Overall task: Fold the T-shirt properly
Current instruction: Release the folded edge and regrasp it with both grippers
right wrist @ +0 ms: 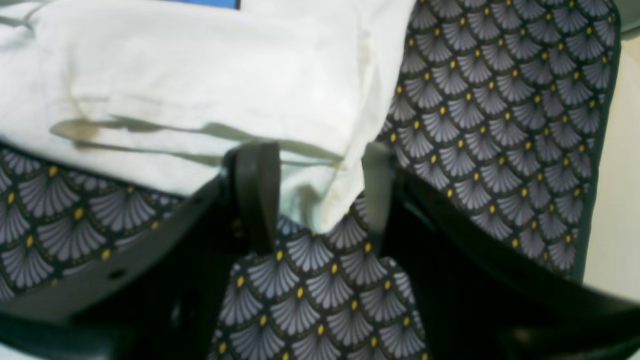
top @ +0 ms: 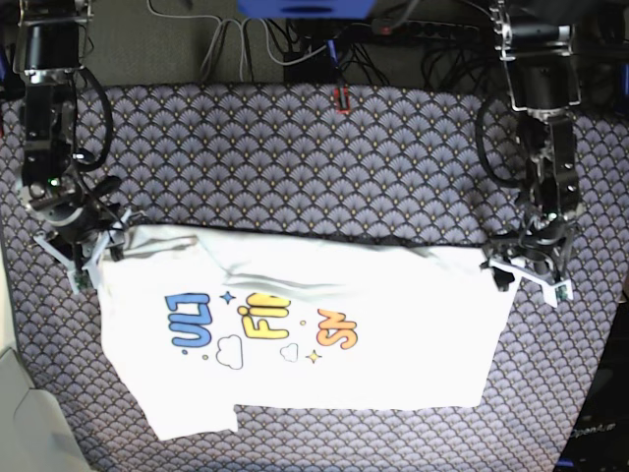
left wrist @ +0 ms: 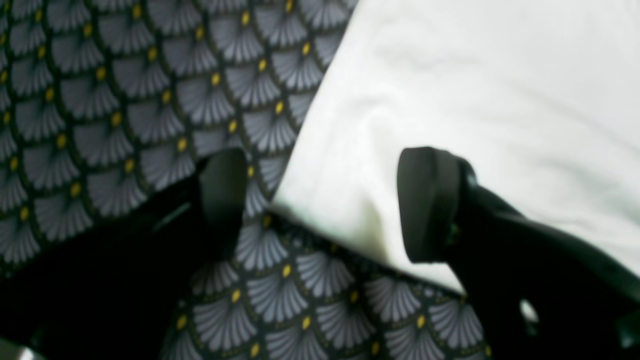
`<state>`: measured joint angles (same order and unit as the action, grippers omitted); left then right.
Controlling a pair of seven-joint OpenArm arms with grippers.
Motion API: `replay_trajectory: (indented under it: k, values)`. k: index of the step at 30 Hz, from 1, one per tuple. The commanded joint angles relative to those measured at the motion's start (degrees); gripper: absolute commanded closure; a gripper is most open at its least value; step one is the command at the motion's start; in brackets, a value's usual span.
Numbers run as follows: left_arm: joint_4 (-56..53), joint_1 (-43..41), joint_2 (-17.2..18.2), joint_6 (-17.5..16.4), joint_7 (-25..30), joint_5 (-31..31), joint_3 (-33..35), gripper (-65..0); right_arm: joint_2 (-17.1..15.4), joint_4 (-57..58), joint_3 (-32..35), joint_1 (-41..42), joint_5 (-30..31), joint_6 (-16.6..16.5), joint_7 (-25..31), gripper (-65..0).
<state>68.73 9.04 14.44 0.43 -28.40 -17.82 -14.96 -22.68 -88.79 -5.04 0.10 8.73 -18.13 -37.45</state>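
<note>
The T-shirt [top: 305, 339] lies print-up across the middle of the counter [top: 295, 157], its top edge already folded down. The right hand [right wrist: 320, 192] sits at its 10 o'clock corner, jaws apart around the cloth without pinching. The left hand [left wrist: 325, 205], at 2 o'clock, is likewise spread over the corner. Risk, as I judge it: closing unevenly could catch one layer only, dragging the fold askew and bunching it.

One T-shirt [top: 305, 334]; two hands: left hand [top: 528, 267], right hand [top: 90, 246]
</note>
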Motion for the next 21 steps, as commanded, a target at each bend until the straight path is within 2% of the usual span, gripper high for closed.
replay_trajectory:
  k: [1, 8, 13, 16, 18, 21]
  values:
    - [0.9, 0.5, 0.6, 0.1, 1.4, 0.0, 0.0, -45.5, -0.8, -1.1, -0.4, 0.8, -0.1, 0.2, 1.3, -28.5]
    - [-7.1, 1.1, 0.6, -0.2, 1.8, -0.4, -0.2, -45.5, -0.8, -1.1, -0.4, 0.8, -0.1, 0.2, 1.2, -28.5]
    - [-8.0, 0.9, 0.6, -0.2, 5.2, -0.4, 0.0, -45.4, -0.9, -1.1, -0.4, 0.7, -0.1, 0.2, 1.1, -28.5]
    - [-8.1, 0.9, 0.6, -0.2, 5.3, -0.4, 0.0, -45.1, -0.9, -1.1, -0.5, 0.7, -0.1, 0.2, 1.2, -28.5]
    - [-8.1, 0.9, 0.6, -0.3, 5.3, -0.4, 0.0, -41.6, -0.9, -1.1, -1.7, 0.7, -0.1, 0.2, 1.2, -28.5]
    - [-8.1, 1.0, 0.6, -0.3, 5.3, -0.4, 0.0, -29.8, -0.8, -1.1, -4.2, 0.7, -0.1, 0.2, 1.1, -28.6]
